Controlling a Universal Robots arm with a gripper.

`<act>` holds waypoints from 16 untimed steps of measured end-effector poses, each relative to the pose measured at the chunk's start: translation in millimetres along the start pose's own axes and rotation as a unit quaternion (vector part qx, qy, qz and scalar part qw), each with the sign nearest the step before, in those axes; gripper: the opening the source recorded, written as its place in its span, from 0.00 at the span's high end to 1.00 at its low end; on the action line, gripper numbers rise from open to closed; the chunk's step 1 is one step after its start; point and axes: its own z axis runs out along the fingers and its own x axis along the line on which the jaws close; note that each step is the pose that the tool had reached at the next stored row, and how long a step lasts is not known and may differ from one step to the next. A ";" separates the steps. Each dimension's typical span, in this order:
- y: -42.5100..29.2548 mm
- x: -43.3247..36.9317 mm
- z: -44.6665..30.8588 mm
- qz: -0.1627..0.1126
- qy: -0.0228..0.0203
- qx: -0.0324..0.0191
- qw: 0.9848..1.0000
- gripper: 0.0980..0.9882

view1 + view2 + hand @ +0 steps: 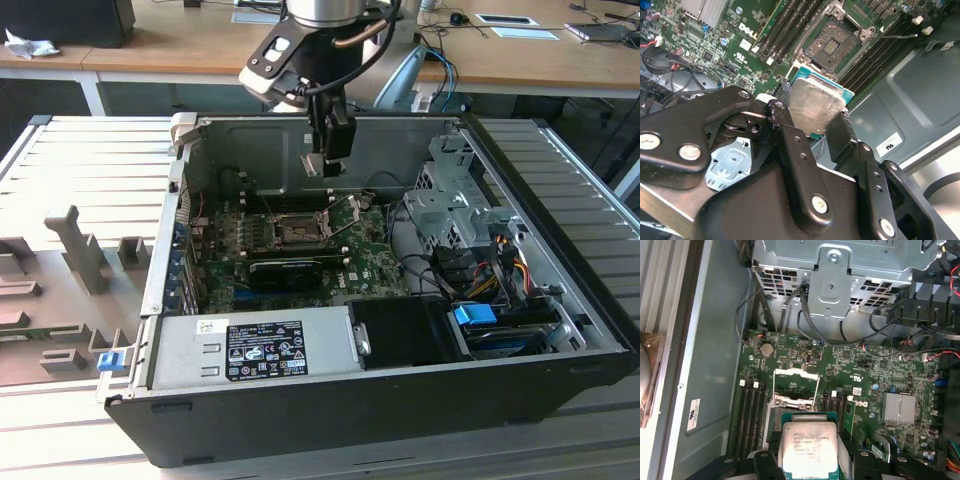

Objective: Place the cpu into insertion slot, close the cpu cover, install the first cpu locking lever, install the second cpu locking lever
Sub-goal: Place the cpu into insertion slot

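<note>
Fingers of the hand (814, 114) clamp two opposite edges of the cpu (816, 97), holding it tilted above the green motherboard (747, 60); just beyond, the insertion slot (832, 44) sits bare, cpu cover (796, 374) swung open.

The cpu (809, 445) is dull silver-grey with a teal edge, the gripper (813, 115) black, the motherboard (865, 370) green, the insertion slot (832, 45) dark.
</note>
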 end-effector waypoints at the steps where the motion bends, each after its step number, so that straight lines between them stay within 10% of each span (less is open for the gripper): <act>1: 0.0 0.0 0.5 0.010 -0.001 0.000 1.000 0.52; 16: -0.7 -0.1 5.6 0.059 -0.005 -0.001 0.998 0.52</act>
